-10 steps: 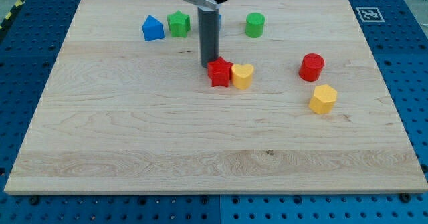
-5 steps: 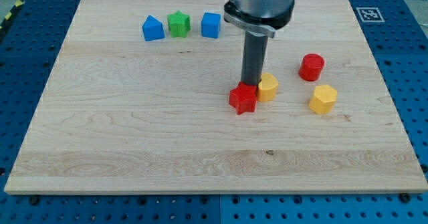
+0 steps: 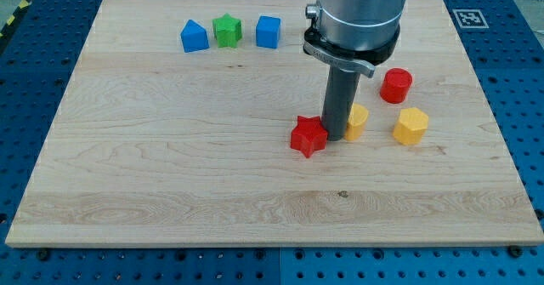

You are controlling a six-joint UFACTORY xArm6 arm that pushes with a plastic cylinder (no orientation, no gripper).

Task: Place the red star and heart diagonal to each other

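Observation:
The red star (image 3: 308,137) lies near the board's middle, a little right of centre. The yellow heart (image 3: 358,120) sits to its upper right, partly hidden behind my rod. My tip (image 3: 336,137) stands between the two, touching the star's right side and the heart's lower left. The star is lower and to the left of the heart.
A red cylinder (image 3: 395,85) and a yellow hexagon block (image 3: 410,126) lie right of the heart. A blue triangular block (image 3: 194,37), a green star (image 3: 226,30) and a blue cube (image 3: 268,31) line the top of the wooden board (image 3: 170,174). The arm's body hides the upper middle.
The tip moved right and down, pushing the red star down and right and the yellow heart to the right. The two blocks went from side by side to diagonally offset.

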